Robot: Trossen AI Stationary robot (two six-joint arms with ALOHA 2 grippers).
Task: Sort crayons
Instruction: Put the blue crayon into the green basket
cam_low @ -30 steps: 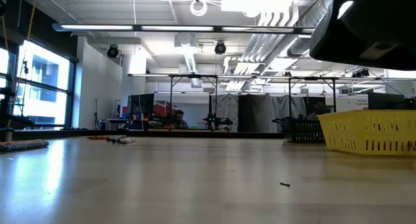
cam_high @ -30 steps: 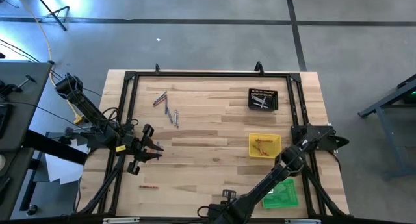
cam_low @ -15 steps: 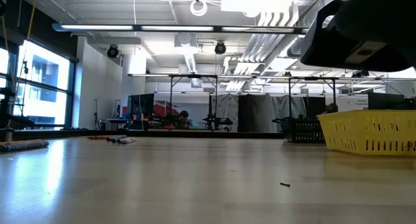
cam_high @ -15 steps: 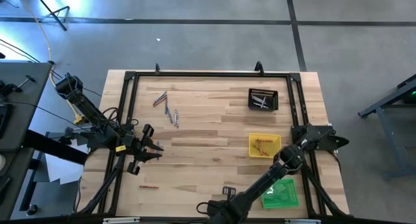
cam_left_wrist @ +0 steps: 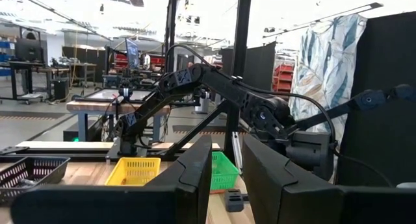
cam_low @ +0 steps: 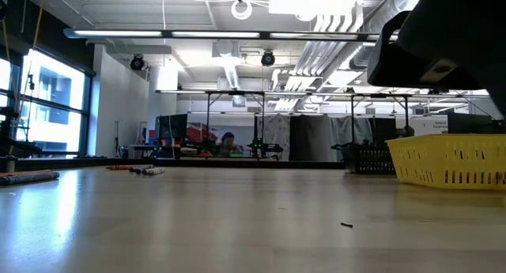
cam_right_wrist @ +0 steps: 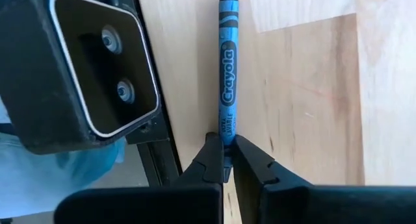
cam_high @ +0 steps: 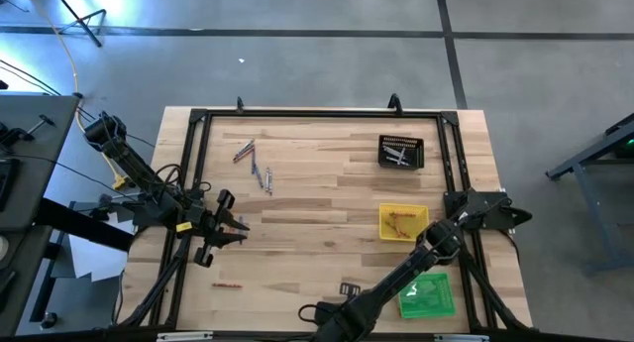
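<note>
the right gripper (cam_right_wrist: 226, 160) has slid left along the near table (cam_high: 327, 198) edge and now pinches a blue crayon (cam_right_wrist: 227, 68) by one end. the left gripper (cam_high: 238, 231) waits at the left side, fingers slightly apart, holding nothing.

1 camera looks straight down on the table (cam_high: 317, 183); 1 sits at tabletop height; 2 wrist cameras look past fingers. All share the table.

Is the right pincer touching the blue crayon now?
Touching. The right wrist view shows the right pincer shut on the end of the blue crayon, both fingers pressed against it.
</note>
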